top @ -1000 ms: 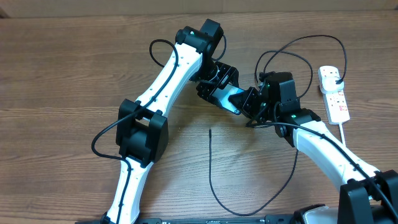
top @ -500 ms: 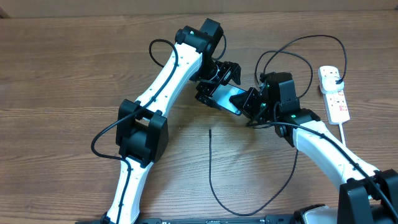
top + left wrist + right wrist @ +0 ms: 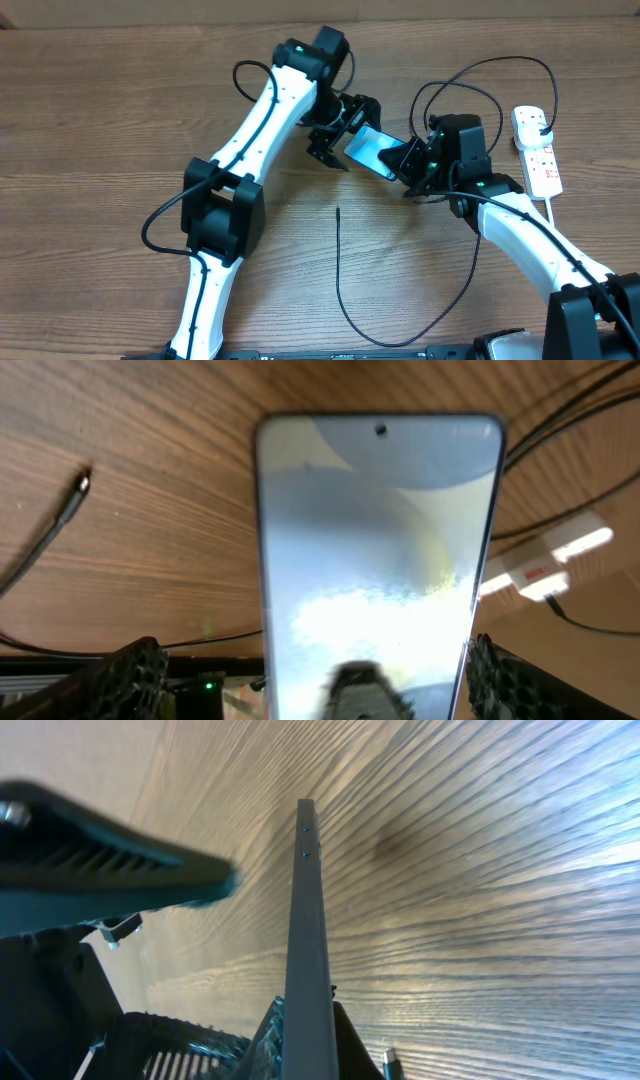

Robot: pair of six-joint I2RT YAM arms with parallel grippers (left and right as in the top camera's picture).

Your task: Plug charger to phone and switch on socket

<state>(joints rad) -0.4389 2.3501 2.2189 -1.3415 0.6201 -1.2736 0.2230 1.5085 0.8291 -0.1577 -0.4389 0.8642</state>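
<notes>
The phone [image 3: 368,148] is held tilted off the table, its lit pale screen facing the left wrist view [image 3: 375,540]. My right gripper [image 3: 408,160] is shut on its lower end, and it shows edge-on in the right wrist view [image 3: 305,920] between the right gripper's fingers [image 3: 305,1045]. My left gripper [image 3: 350,135] is open, with its fingers [image 3: 320,685] either side of the phone's other end. The charger [image 3: 338,260] lies loose on the table, its tip [image 3: 80,485] pointing up. The socket [image 3: 535,150] lies at the far right, with a black plug in it.
Black cables [image 3: 480,85] loop on the table behind the right gripper toward the socket. The socket's white cord [image 3: 553,210] runs down along the right arm. The socket also shows in the left wrist view [image 3: 550,550], past the phone.
My left gripper has opened off the phone. The phone now shows more fully, held by the right gripper alone, which shifted slightly up and right.
</notes>
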